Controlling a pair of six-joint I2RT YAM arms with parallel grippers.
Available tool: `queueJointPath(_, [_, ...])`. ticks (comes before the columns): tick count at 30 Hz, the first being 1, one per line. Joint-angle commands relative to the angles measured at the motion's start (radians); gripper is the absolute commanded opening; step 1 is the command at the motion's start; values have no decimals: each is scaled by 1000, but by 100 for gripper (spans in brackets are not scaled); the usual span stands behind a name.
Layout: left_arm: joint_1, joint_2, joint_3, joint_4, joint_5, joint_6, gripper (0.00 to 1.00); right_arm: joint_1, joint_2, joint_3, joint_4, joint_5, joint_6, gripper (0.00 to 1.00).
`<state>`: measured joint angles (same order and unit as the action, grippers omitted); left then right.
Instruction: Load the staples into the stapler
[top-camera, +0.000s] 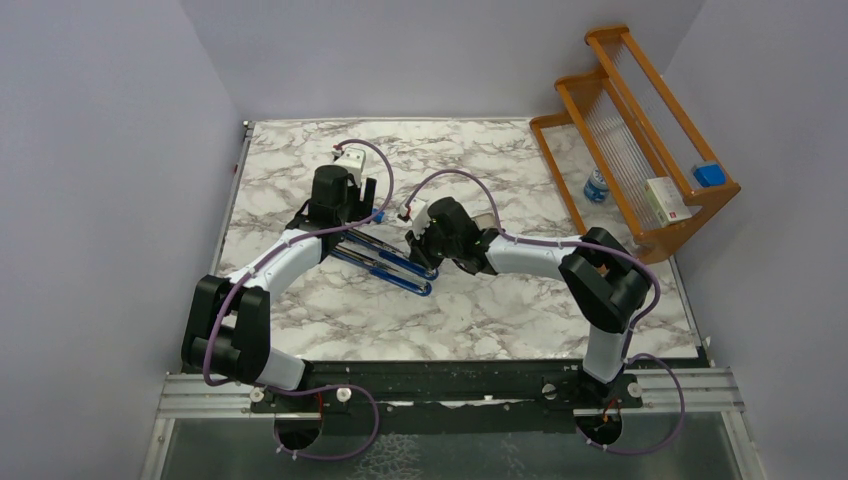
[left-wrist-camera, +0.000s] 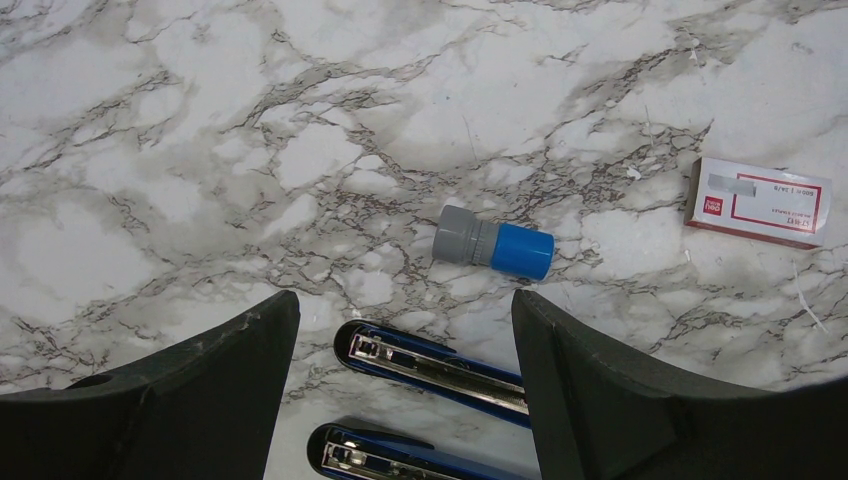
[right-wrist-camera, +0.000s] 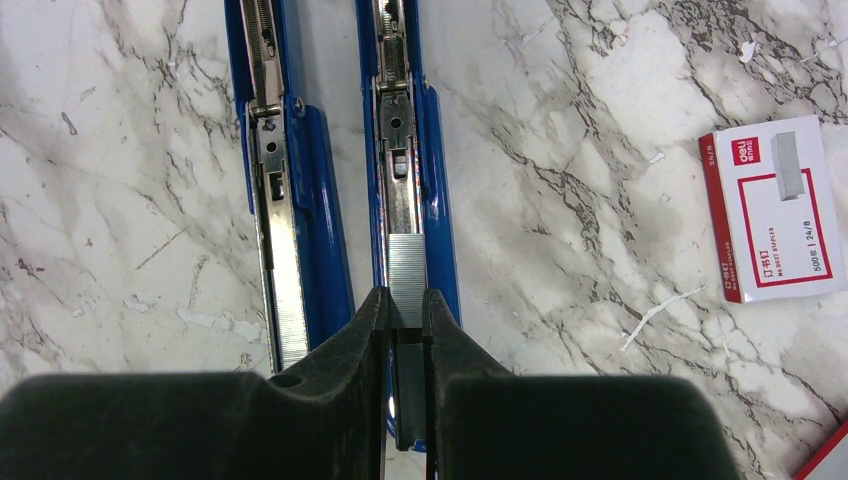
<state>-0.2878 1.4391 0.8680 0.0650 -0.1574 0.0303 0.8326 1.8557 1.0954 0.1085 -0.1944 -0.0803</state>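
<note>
Two blue staplers lie opened flat on the marble table, side by side (right-wrist-camera: 285, 200). My right gripper (right-wrist-camera: 405, 300) is shut on a silvery strip of staples (right-wrist-camera: 407, 275), which sits in line over the channel of the right stapler (right-wrist-camera: 400, 150). The white staples box with its red label (right-wrist-camera: 780, 205) lies to the right, also seen in the left wrist view (left-wrist-camera: 758, 201). My left gripper (left-wrist-camera: 405, 305) hangs open over the staplers' far ends (left-wrist-camera: 440, 365), holding nothing.
A small grey cylinder with a blue cap (left-wrist-camera: 493, 244) lies just past the staplers' tips. A wooden rack (top-camera: 640, 130) stands at the back right with a white box (top-camera: 668, 200) and a blue item (top-camera: 708, 174); a small bottle (top-camera: 596, 186) stands inside it.
</note>
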Motion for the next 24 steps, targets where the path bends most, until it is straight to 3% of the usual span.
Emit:
queueJointPath(1, [6,-22,-18,27,21,-7,81,9,20,30,-50,9,-16,1])
queueJointPath(24, [7,-23,-17,29,25,-7,81,9,61,85,-149,13,-37,2])
